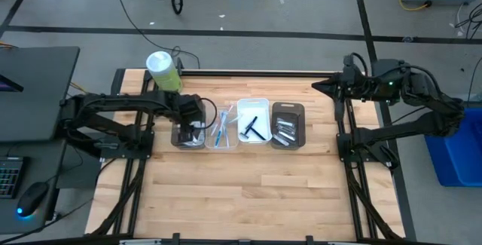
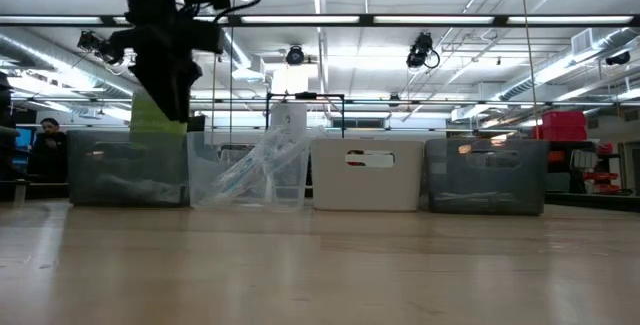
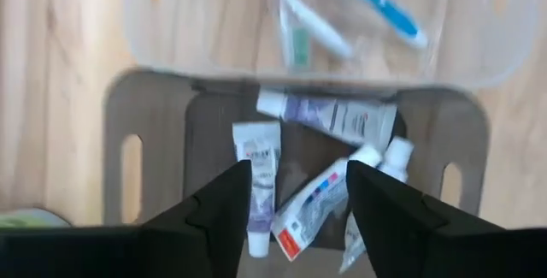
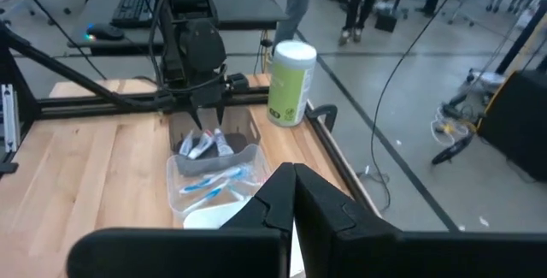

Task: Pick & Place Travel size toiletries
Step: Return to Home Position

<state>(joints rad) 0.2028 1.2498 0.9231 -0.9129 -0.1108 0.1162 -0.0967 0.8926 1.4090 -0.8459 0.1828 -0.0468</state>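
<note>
— Where are the toothpaste tubes (image 3: 329, 117)?
— Jumbled, glossy and flat-ended, inside the smoky dark plastic bin (image 3: 154, 111), left of centre in the high view
— And the pincers?
— The left gripper (image 3: 299, 180) hovers over them, spread and empty. The right gripper (image 1: 318, 87) is pinched together at upper right

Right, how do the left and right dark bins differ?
The left bin holds toothpaste tubes; the right bin holds silvery tubes. The open left gripper hangs over the left bin; nothing hangs over the right bin, and the right gripper sits shut at the table's right side. The left bin neighbours the clear tray, the right bin the white tray. Both are dark and rectangular.
</note>
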